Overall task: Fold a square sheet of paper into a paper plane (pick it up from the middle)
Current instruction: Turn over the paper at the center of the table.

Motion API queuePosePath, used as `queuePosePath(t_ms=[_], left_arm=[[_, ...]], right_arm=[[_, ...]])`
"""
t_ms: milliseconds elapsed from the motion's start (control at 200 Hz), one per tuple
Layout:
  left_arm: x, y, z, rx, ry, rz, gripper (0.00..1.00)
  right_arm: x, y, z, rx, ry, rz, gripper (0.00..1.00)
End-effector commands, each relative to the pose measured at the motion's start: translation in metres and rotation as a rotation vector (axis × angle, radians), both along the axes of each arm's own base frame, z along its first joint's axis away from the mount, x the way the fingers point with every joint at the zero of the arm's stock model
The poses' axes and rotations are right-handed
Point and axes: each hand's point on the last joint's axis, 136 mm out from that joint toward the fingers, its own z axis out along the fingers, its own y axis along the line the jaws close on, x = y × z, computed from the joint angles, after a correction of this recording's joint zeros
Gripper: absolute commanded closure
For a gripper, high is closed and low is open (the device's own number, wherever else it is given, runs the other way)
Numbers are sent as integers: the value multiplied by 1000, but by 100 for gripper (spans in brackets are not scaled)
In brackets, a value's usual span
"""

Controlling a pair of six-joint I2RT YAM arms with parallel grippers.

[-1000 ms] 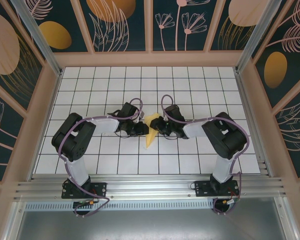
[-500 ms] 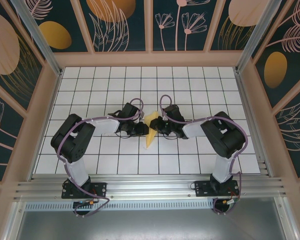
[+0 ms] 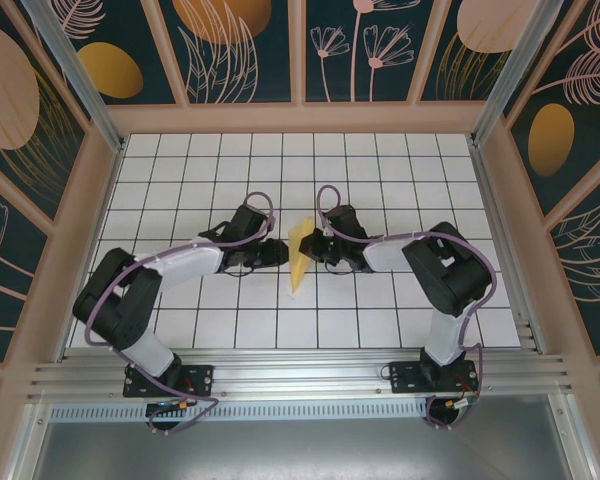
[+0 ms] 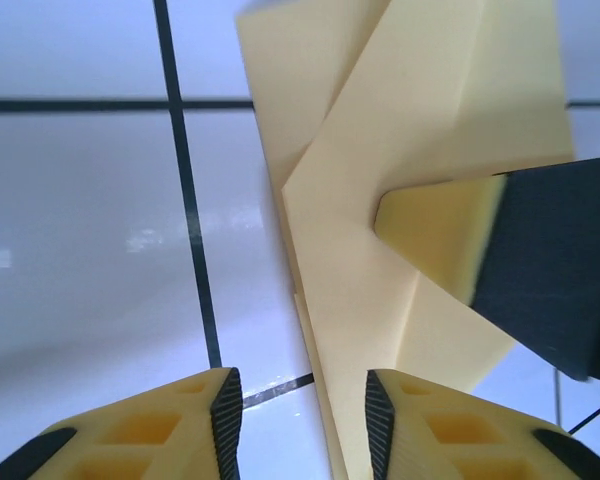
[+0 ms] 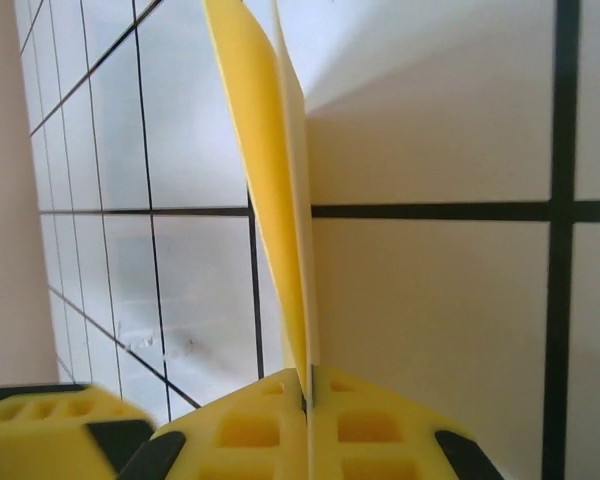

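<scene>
The yellow sheet of paper is folded into a narrow pointed paper plane [image 3: 298, 256] and stands on edge at the middle of the white grid table [image 3: 400, 170]. My right gripper [image 3: 315, 246] is shut on its folded layers [image 5: 270, 170], which rise from between the closed fingertips [image 5: 308, 388]. My left gripper [image 3: 277, 250] is just left of the plane. Its jaws are open [image 4: 303, 390], and the plane's lower edge [image 4: 380, 300] runs through the gap close to the right pad [image 4: 378, 410] without being pinched. In the left wrist view the right gripper's finger [image 4: 550, 260] presses on the paper.
Wooden walls with patterned panels [image 3: 300, 50] enclose the table on three sides. An aluminium rail [image 3: 300, 375] carries both arm bases along the near edge. Both arms lie low over the grid, elbows out to either side.
The right gripper has closed on the paper. The left gripper has opened and let go, and the left arm's elbow has swung down and to the left.
</scene>
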Motion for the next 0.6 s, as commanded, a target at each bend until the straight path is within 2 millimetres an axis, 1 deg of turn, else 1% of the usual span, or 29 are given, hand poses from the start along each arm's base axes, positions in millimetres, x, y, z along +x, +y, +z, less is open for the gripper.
queuePosePath(t_ms=[0, 10, 20, 30, 35, 40, 55, 130, 255, 365, 420, 475, 510, 595], left_arm=[[14, 18, 22, 5, -103, 117, 57], [14, 18, 24, 5, -110, 124, 57], [15, 20, 26, 5, -119, 130, 57], [15, 21, 27, 6, -126, 136, 57], [16, 22, 28, 7, -131, 140, 57], [16, 23, 29, 7, -136, 144, 57], [17, 25, 32, 6, -148, 154, 57], [19, 37, 43, 17, -202, 206, 55], [22, 56, 61, 33, -282, 286, 50], [22, 72, 71, 47, -330, 349, 49], [21, 79, 75, 45, -352, 381, 48], [20, 87, 80, 46, -376, 420, 46], [19, 94, 83, 46, -391, 446, 45], [16, 108, 90, 45, -430, 509, 43]], right_arm=[[10, -12, 30, -112, -81, -25, 95], [8, -16, 27, -136, -74, -28, 95], [11, -16, 32, -144, -88, -32, 95], [9, -20, 30, -167, -81, -34, 95], [11, -19, 34, -165, -92, -37, 95], [9, -22, 31, -185, -82, -38, 95], [8, -25, 32, -212, -86, -42, 95], [9, -43, 44, -357, -115, -70, 94], [9, -85, 53, -641, -98, -146, 94], [0, -124, 57, -928, -51, -218, 94], [-6, -138, 59, -1084, -28, -246, 94], [-10, -142, 63, -1208, -29, -250, 94], [-11, -140, 62, -1264, -36, -249, 94], [-12, -120, 52, -1330, -51, -198, 94]])
